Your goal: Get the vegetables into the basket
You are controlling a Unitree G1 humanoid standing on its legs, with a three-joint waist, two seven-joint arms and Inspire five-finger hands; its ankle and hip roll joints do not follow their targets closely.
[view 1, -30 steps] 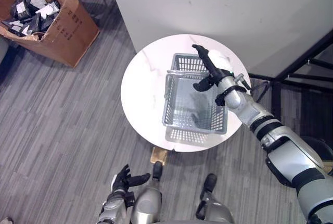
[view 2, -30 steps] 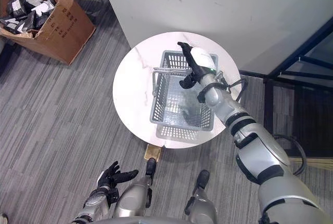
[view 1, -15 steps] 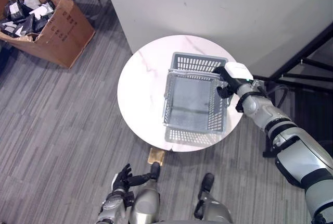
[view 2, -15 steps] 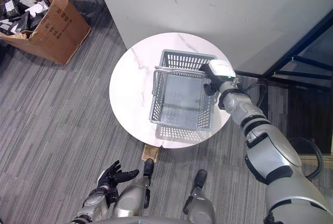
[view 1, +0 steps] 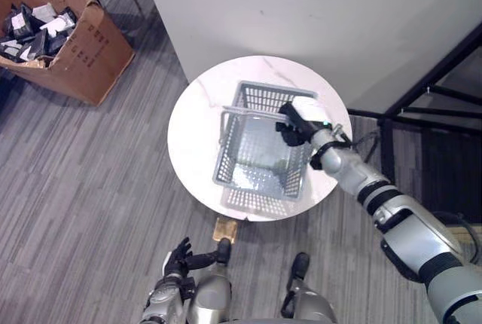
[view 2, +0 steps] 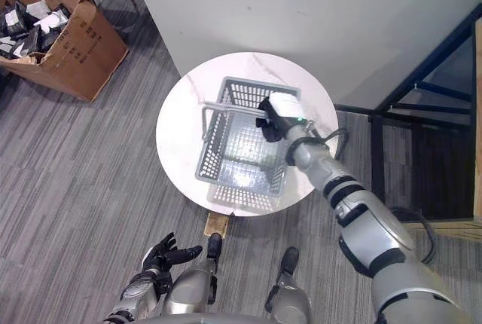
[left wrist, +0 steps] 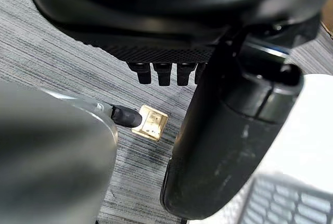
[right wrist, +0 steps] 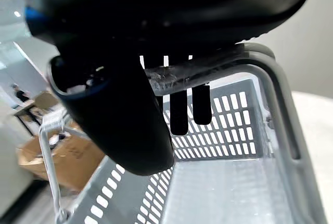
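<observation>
A grey plastic basket (view 1: 260,147) with slotted walls stands on the round white counter (view 1: 197,124), tipped so that its right side looks raised off the top. The right robot hand (view 1: 294,124) reaches over the basket's right rim near the far corner. In its wrist view the fingers (right wrist: 200,104) hang down over a metal handle bar (right wrist: 208,63) that crosses just under the palm, and the thumb (right wrist: 125,125) stands on the near side of the bar; the robot hand appears to be curled round that bar, though the close view makes the contact hard to confirm. A second wire handle (view 1: 245,114) lies across the basket's far left part. The inside of the basket shows bare grey floor, and I cannot make out any vegetables in it or on the counter.

The left robot hand (view 1: 183,256) hangs low beside the robot, over the grey striped floor (view 1: 90,188), its fingers loosely spread and holding nothing. A small tan square piece (left wrist: 150,122) lies on the floor near the counter's front edge. A brown cardboard box (view 1: 64,30) full of dark and white packets sits on the floor well to the left of the counter.
</observation>
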